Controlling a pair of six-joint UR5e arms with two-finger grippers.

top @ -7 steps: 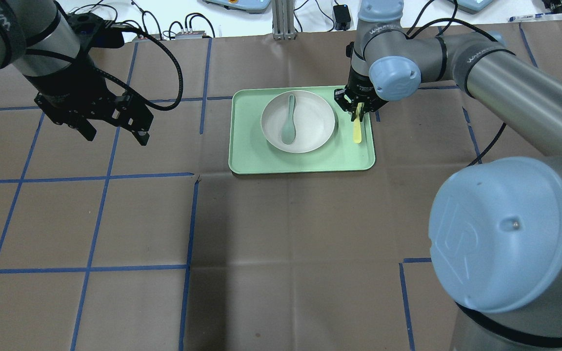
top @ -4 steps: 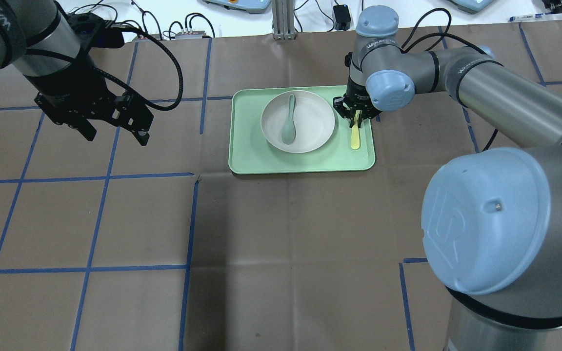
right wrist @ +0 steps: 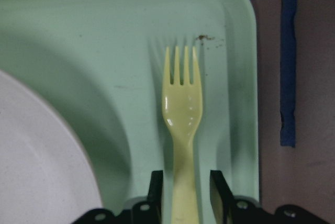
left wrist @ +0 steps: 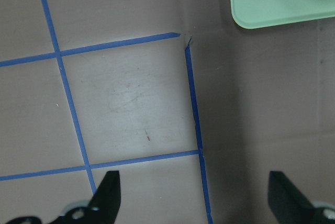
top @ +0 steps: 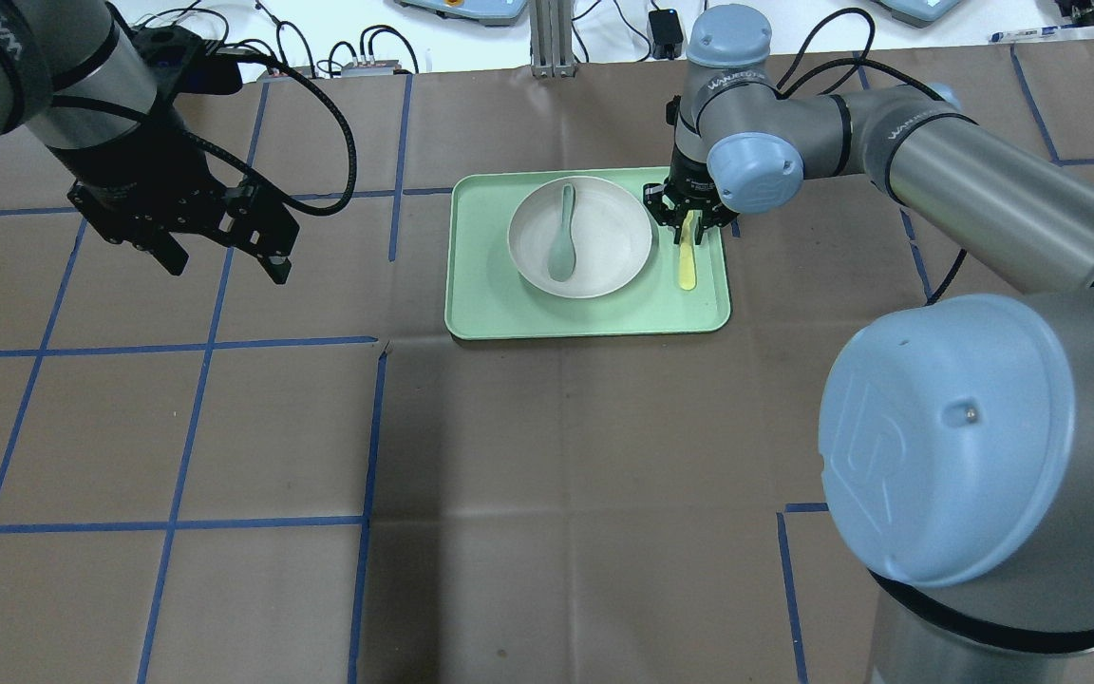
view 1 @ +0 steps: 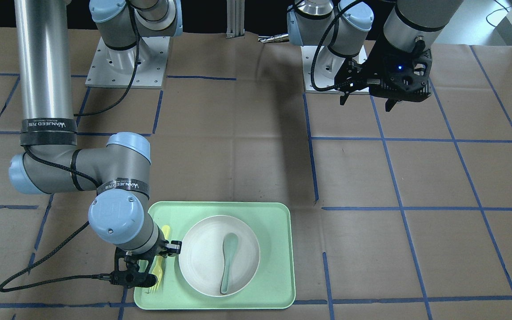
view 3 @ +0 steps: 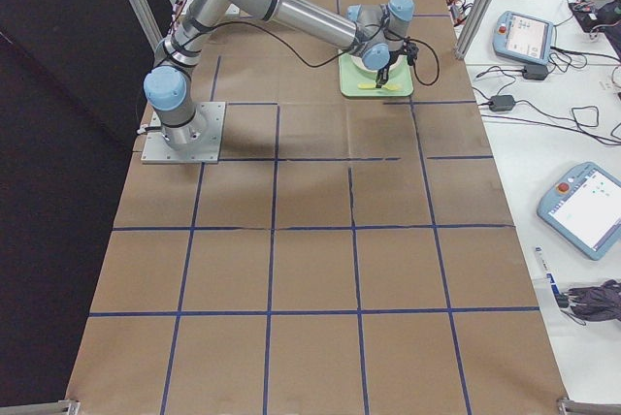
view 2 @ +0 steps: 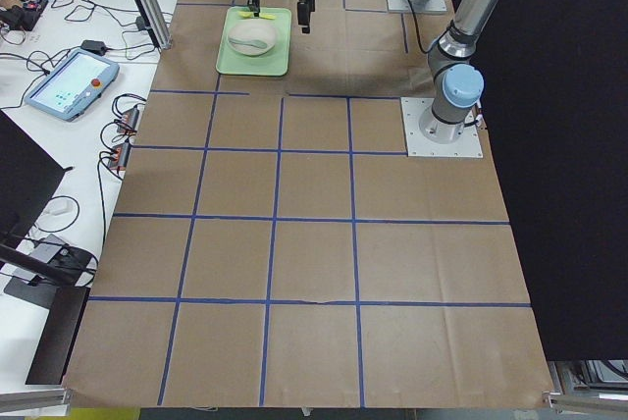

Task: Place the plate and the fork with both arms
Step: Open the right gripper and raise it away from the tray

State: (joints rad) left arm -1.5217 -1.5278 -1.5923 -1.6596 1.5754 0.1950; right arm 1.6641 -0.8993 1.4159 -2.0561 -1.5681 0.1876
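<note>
The off-white plate (top: 604,256) sits in the mint-green tray (top: 594,318) with a grey-green spoon (top: 563,237) lying in it. The pale-yellow fork (top: 688,268) is at the tray's right strip, beside the plate. My right gripper (top: 689,223) is opening around the fork's handle. In the right wrist view the fork (right wrist: 182,109) points its tines at the tray's corner, and it lies on the tray floor (right wrist: 104,51). My left gripper (top: 224,256) is open and empty, well left of the tray; its fingers (left wrist: 107,195) frame bare table.
Brown paper with blue tape lines covers the table. The tray's corner (left wrist: 272,4) shows at the top right of the left wrist view. Cables and a metal post (top: 547,38) lie at the table's far edge. The right arm's elbow (top: 946,437) fills the near right.
My right gripper has moved a little left and down with the fork in it, closer to the plate. The left arm has not moved.
</note>
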